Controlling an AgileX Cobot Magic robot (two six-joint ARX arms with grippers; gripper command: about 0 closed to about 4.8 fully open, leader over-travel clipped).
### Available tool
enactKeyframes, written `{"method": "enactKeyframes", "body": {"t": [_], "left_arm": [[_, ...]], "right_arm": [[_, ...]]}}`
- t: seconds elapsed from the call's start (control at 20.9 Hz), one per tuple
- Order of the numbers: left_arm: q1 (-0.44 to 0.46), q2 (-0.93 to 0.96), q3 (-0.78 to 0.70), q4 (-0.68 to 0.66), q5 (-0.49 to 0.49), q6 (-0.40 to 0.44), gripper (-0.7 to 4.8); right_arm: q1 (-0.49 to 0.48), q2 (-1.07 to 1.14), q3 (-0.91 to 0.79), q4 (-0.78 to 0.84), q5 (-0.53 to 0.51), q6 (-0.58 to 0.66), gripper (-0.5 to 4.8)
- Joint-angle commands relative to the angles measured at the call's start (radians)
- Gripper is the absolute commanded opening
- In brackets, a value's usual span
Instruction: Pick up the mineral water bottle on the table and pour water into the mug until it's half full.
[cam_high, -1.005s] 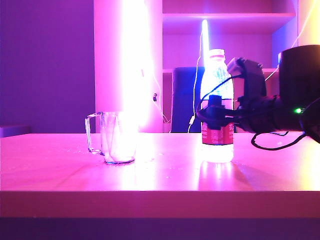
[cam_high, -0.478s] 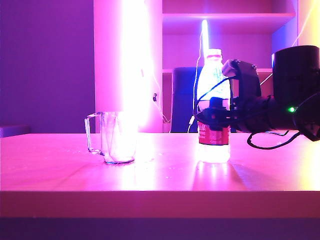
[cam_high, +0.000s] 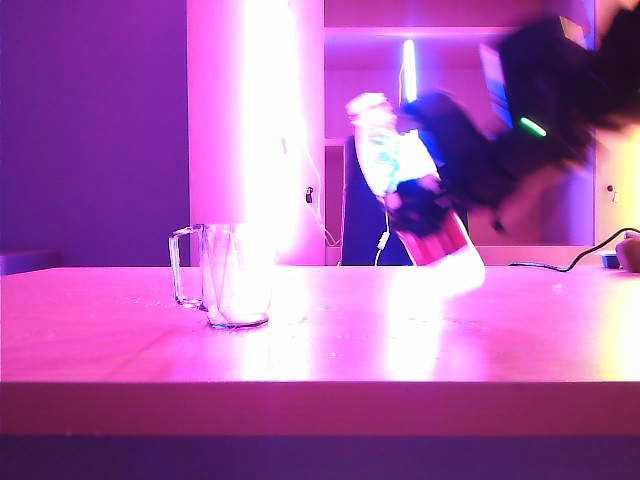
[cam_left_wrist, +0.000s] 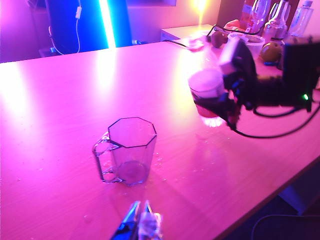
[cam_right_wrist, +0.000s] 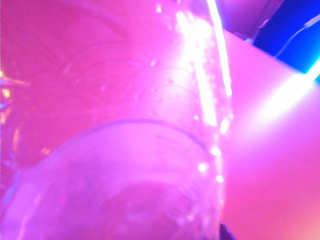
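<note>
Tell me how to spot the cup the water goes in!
Find the wide pink table. The mug stands alone on it, left of the tilted mineral water bottle gripped by the right gripper. It is see-through glass with a squarish handle.

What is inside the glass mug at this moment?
The mug looks empty: its base shows through the clear wall, no water level visible. The right pincer holds the mineral water bottle tilted, apart from it. Glare hides part of it.
</note>
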Motion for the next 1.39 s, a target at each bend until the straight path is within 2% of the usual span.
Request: {"method": "enactKeyframes", "body": {"t": [0.05,0.1,0.19,0.29,0.48,0.57,0.77,0.91,1.1,1.2,1.39], "left_arm": [[0.001,0.000,0.004,0.006,-0.120,0.002,-0.06],[0.001,0.000,0.004,0.007,-0.175,-0.002,-0.06],[0.001,0.000,0.004,0.006,-0.222,-0.003,-0.06],[0.001,0.000,0.004,0.007,-0.223,-0.003,-0.06],[0.001,0.000,0.004,0.006,-0.222,-0.004,-0.06],[0.000,0.000,0.004,0.008,-0.197,-0.004,-0.06],[0.000,0.000,0.004,0.006,-0.069,-0.003,-0.06],[0.000,0.000,0.004,0.006,-0.008,-0.003,-0.06],[0.000,0.000,0.004,0.005,-0.005,-0.004,-0.06],[0.000,0.000,0.004,0.005,-0.005,-0.003,-0.06],[0.000,0.000,0.004,0.005,-0.005,-0.003,-0.06]], "right_arm": [[0.066,-0.006,0.129,-0.167,0.124,-0.190,2.91],[0.081,-0.006,0.158,-0.185,0.154,-0.223,2.91],[0.106,-0.006,0.202,-0.228,0.237,-0.305,2.91],[0.121,0.000,0.239,-0.277,0.297,-0.394,2.91],[0.152,0.006,0.255,-0.283,0.322,-0.521,2.91],[0.168,0.012,0.255,-0.282,0.354,-0.566,2.90],[0.179,0.036,0.256,-0.293,0.399,-0.669,2.90],[0.182,0.049,0.256,-0.296,0.445,-0.744,2.90],[0.190,0.050,0.257,-0.288,0.478,-0.837,2.90],[0.194,0.050,0.257,-0.260,0.532,-0.894,2.90],[0.201,0.050,0.257,-0.188,0.562,-0.965,2.91]]}}
